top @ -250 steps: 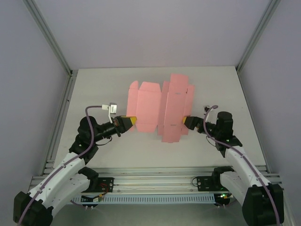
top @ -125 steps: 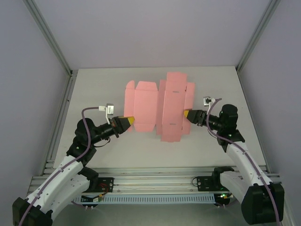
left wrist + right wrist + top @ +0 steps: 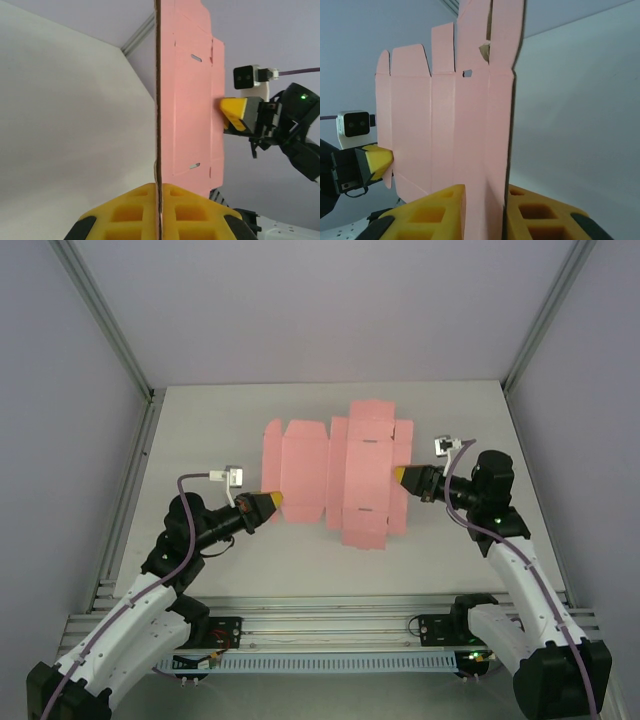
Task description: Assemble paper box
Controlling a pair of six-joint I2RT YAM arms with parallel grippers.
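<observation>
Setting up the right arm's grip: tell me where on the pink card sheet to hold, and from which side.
Take the paper box sheet by its right edge, coming in from the right with one finger on each face. It is thin, flat card, and the left gripper pinches the opposite edge.

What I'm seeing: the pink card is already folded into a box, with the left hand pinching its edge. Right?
Not folded. The pink card is a flat, unfolded sheet with its flaps spread out, as the top view shows. The left hand does pinch its edge.
</observation>
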